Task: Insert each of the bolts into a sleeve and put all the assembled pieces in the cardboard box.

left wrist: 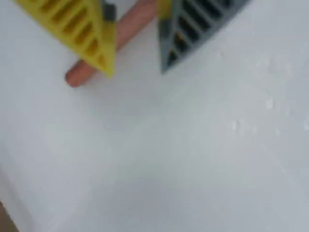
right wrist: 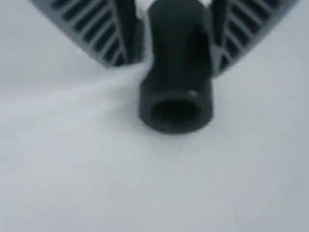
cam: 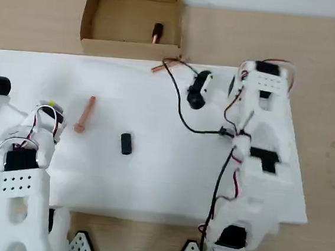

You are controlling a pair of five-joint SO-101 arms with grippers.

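1 assembled piece in cardboard box. Right gripper clamped on sleeve; left gripper spread by loose bolt. 2 pairs unassembled, I judge.

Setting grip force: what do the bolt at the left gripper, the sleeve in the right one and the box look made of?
The bolt: smooth, matte copper-orange rod; coppery metal or plastic, the look leaves it open. The sleeve: black, faint sheen, clean round bore; probably moulded plastic, possibly blackened metal. The box: dull brown cardboard, folded walls.
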